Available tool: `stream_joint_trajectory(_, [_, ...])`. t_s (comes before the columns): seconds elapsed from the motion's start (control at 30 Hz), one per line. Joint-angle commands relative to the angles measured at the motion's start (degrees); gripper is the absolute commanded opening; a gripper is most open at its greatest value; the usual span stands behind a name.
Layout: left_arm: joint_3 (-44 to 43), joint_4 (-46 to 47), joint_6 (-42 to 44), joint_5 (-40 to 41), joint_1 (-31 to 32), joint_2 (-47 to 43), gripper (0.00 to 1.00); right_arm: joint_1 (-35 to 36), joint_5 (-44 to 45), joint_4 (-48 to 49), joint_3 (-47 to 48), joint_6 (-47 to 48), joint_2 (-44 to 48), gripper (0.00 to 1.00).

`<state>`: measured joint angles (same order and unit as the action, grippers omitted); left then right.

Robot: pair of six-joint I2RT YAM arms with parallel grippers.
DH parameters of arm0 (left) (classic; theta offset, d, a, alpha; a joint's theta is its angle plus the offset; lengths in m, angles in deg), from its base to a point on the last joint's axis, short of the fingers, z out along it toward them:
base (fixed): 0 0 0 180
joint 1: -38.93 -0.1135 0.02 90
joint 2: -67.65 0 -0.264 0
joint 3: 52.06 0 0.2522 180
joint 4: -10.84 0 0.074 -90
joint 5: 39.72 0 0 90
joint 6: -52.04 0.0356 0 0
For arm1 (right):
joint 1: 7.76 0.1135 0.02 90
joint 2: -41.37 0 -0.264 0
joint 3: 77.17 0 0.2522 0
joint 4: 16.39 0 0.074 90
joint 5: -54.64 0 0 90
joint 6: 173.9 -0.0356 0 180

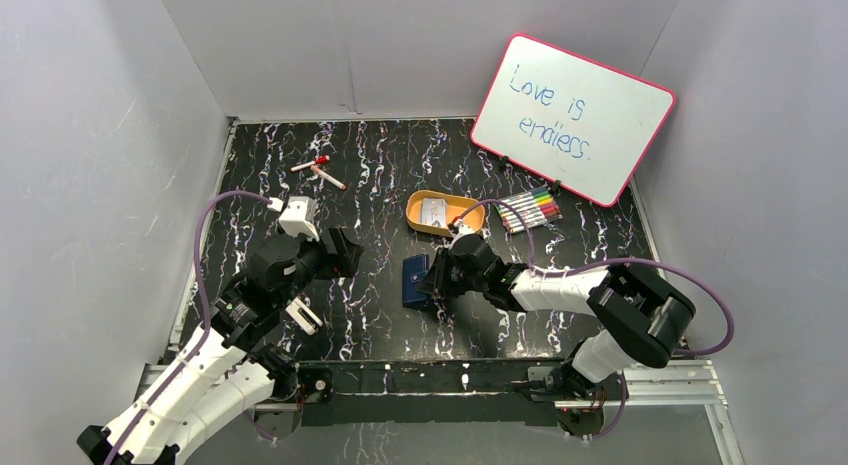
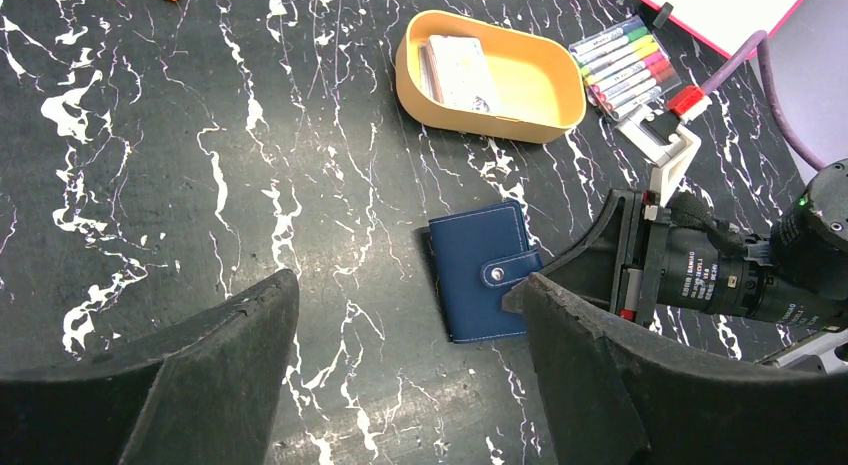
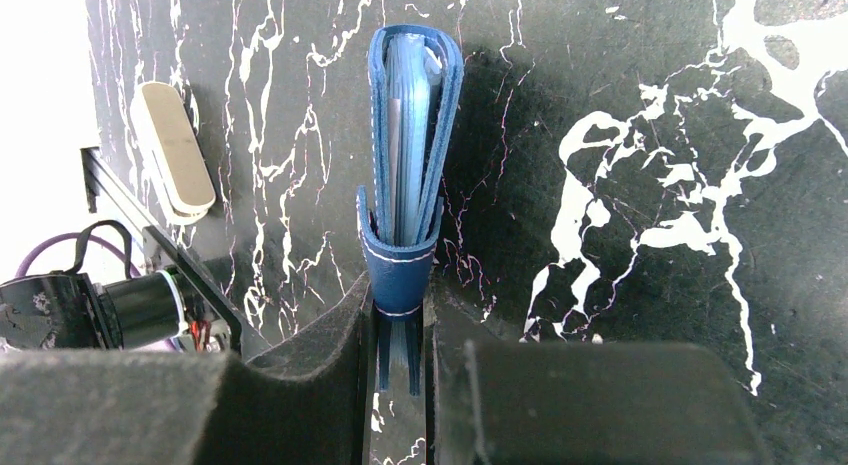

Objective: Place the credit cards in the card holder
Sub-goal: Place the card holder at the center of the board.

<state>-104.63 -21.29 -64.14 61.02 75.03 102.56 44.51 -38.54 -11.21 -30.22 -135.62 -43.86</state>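
Pinching the navy-blue folding card holder (image 3: 410, 135) by its tab edge mid-table, the right gripper (image 3: 398, 315) stands narrow; the left gripper (image 2: 400, 290) gapes wide, left of it. Pale grey-white credit cards (image 2: 462, 73) lie in the far orange oval tray (image 2: 560, 105).

Cards (image 2: 460, 73) in tray (image 2: 535, 80); card holder (image 2: 475, 270) before tray, on table (image 2: 150, 135).
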Motion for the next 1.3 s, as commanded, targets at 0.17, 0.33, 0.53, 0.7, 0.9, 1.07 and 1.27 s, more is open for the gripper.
stream_joint_trajectory(0.17, [0.3, 1.1, 1.0, 0.9, 0.0, -0.2, 0.78, -0.2, 1.1, -2.9, 0.2, 2.4, 0.0, 0.34])
stream_joint_trajectory(0.33, [0.3, 1.0, 1.0, 0.9, 0.0, 0.2, 0.78, -0.2, 1.1, -2.8, 0.1, 2.3, 0.4, 0.37])
stream_joint_trajectory(0.53, [0.2, 0.9, 0.9, 0.9, 0.0, 0.2, 0.78, -0.2, 2.0, -4.0, -0.4, 2.2, 1.4, 0.41])
stream_joint_trajectory(0.7, [0.2, 0.9, 0.9, 0.9, 0.0, 0.5, 0.78, -0.2, 2.8, -4.9, -1.2, 2.0, 2.5, 0.46])
stream_joint_trajectory(0.9, [0.1, 0.8, 0.9, 0.9, 0.0, 0.5, 0.78, -0.7, 4.4, -6.2, -2.3, 2.2, 4.1, 0.49])
stream_joint_trajectory(1.07, [0.1, 0.8, 0.8, 0.9, 0.0, 0.4, 0.78, -1.0, 4.2, -6.1, -4.0, 1.8, 5.4, 0.50])
stream_joint_trajectory(1.27, [0.1, 0.8, 0.8, 0.9, 0.0, 0.3, 0.78, -1.0, 4.4, -6.1, -4.2, 2.1, 5.7, 0.50])
